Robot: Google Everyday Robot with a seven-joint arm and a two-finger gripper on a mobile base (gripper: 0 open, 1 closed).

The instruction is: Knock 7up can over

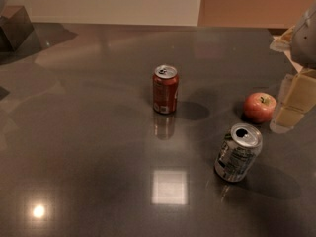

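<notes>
My tool point(291, 116) hangs at the frame's right edge, apart or together I cannot tell, over the counter point(89, 147), and the 7up can point(238, 154) at lower right looks not yet toppled, so the knock is left to do.

My gripper point(292, 107) hangs at the right edge just beside the apple point(258, 106). The frame cuts off its outer side and most of my arm point(307, 36) above it, and the arm hides part of a pale object point(280, 42) behind it. The print on the 7up can point(237, 154) is too blurred to read, as is the red can's point(165, 90), and at far left 1 dark block point(14, 26) is cropped by the edge.
</notes>
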